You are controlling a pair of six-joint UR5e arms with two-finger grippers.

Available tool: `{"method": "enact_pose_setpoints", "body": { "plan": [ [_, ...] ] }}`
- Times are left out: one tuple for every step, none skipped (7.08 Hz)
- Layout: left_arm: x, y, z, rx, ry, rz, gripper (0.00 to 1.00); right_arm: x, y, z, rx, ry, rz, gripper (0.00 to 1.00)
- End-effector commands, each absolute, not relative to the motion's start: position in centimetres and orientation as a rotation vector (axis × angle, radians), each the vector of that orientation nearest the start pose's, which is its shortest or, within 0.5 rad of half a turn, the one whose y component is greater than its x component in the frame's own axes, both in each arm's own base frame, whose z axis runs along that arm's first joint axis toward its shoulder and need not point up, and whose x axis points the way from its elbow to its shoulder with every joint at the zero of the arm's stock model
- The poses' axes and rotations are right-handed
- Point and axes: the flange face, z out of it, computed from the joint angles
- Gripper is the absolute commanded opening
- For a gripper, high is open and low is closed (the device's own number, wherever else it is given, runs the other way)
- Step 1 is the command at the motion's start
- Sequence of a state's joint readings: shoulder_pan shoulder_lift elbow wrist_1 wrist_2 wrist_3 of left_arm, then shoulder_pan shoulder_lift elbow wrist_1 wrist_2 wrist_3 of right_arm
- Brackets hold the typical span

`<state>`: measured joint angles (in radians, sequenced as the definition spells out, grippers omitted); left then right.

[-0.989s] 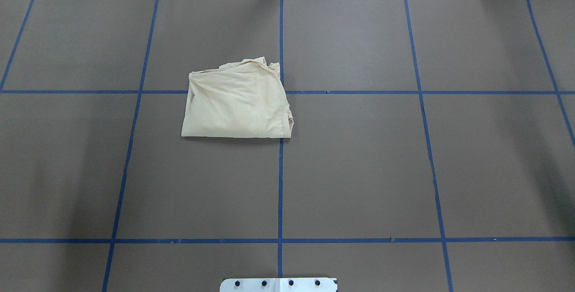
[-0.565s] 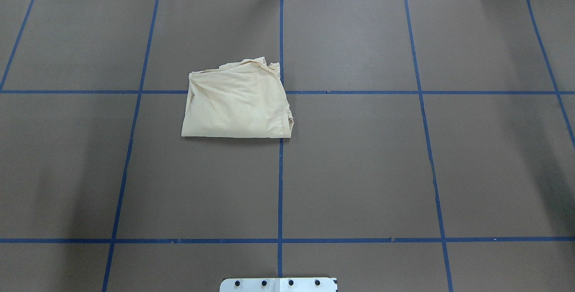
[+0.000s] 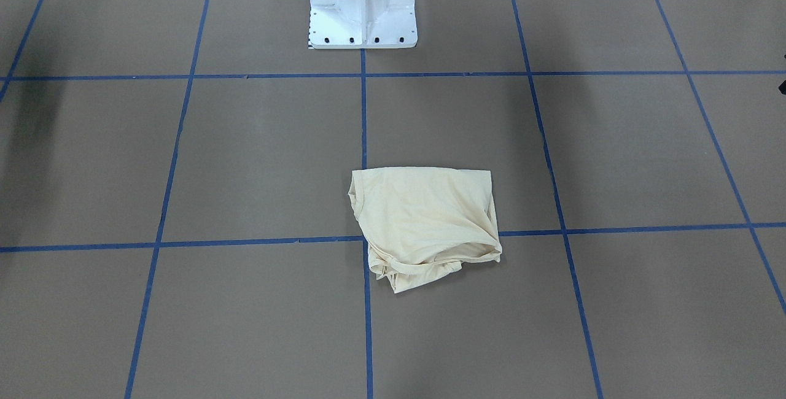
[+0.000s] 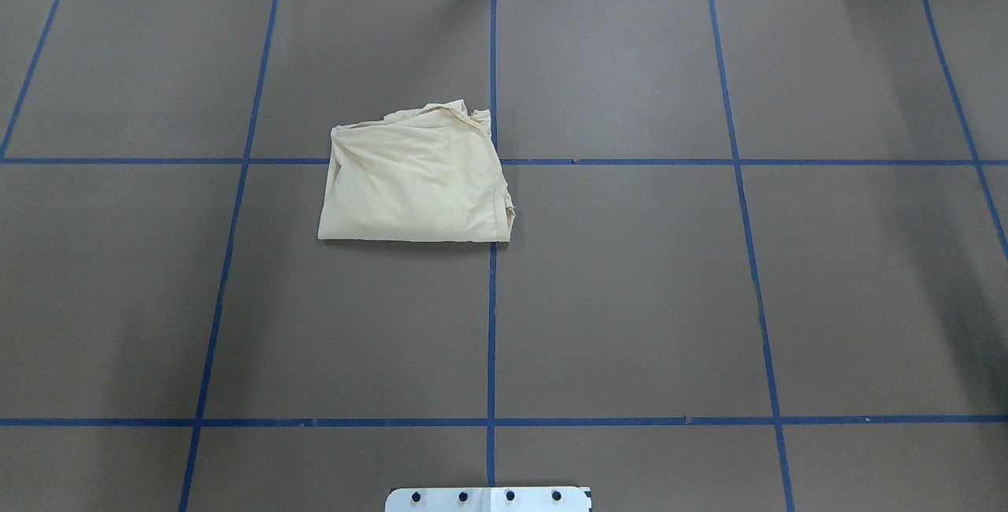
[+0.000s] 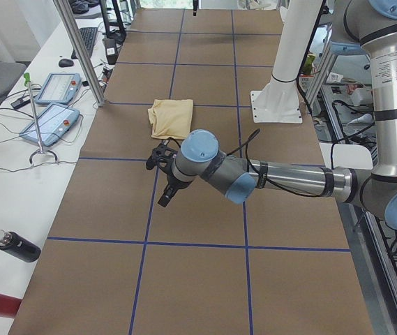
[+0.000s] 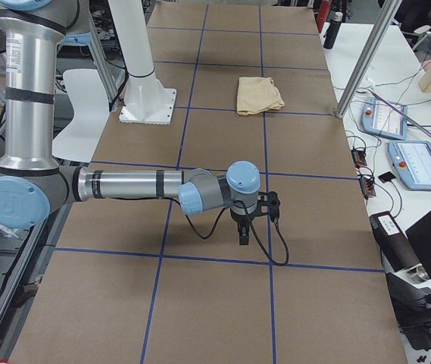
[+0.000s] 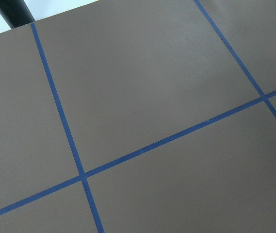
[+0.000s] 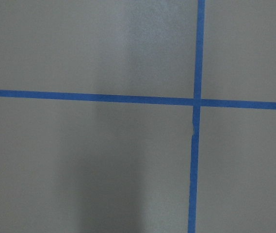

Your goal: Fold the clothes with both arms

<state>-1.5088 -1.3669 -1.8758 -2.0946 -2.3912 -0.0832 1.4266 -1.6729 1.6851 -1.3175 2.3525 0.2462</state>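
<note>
Both grey-and-silver jointed arms, our left arm [image 5: 289, 180] and our right arm [image 6: 124, 184], hang over the brown paper-covered table [image 4: 630, 299] with blue tape lines [image 4: 630, 161], well apart from the pale cream-yellow thin shirt [image 4: 413, 181], and we cannot tell whether either pair of jaws is open or closed. The shirt lies as a rough folded packet just left of the centre tape line [image 4: 491, 323], near edge straight, far edge bunched; we judge the fold about done, so a pinch at that ragged edge could catch only the top layer and drag the packet open
</note>
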Motion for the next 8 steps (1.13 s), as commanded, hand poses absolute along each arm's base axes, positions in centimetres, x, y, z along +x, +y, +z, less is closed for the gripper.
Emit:
{"method": "enact_pose_setpoints", "body": {
  "plan": [
    [-3.3, -41.9, 53.6, 0.512, 0.838, 0.235, 1.00, -0.4, -46.8, 64.4, 0.095, -0.797, -0.078, 1.00],
    [-3.3, -42.7, 53.2, 0.521, 0.835, 0.234, 1.00, -0.4, -46.9, 65.7, 0.077, -0.791, -0.077, 1.00],
    [-3.3, -42.6, 53.8, 0.508, 0.835, 0.222, 1.00, -0.4, -47.2, 65.0, 0.088, -0.795, -0.075, 1.00],
    [-3.5, -42.0, 53.5, 0.516, 0.834, 0.220, 1.00, 0.5, -47.5, 59.9, 0.152, -0.810, -0.062, 1.00],
    [-3.7, -40.1, 55.0, 0.480, 0.833, 0.204, 1.00, 0.5, -47.1, 57.1, 0.091, -0.807, -0.014, 1.00],
    [-3.8, -39.4, 54.9, 0.482, 0.828, 0.202, 1.00, 0.7, -46.1, 56.4, 0.083, -0.809, -0.009, 1.00],
    [-4.5, -39.3, 55.4, 0.490, 0.763, 0.173, 1.00, 1.7, -45.5, 56.4, 0.086, -0.818, 0.013, 1.00],
    [-4.4, -40.7, 54.2, 0.417, 0.766, 0.120, 1.00, 2.8, -44.6, 56.9, 0.073, -0.857, 0.041, 1.00]
  ]
}}
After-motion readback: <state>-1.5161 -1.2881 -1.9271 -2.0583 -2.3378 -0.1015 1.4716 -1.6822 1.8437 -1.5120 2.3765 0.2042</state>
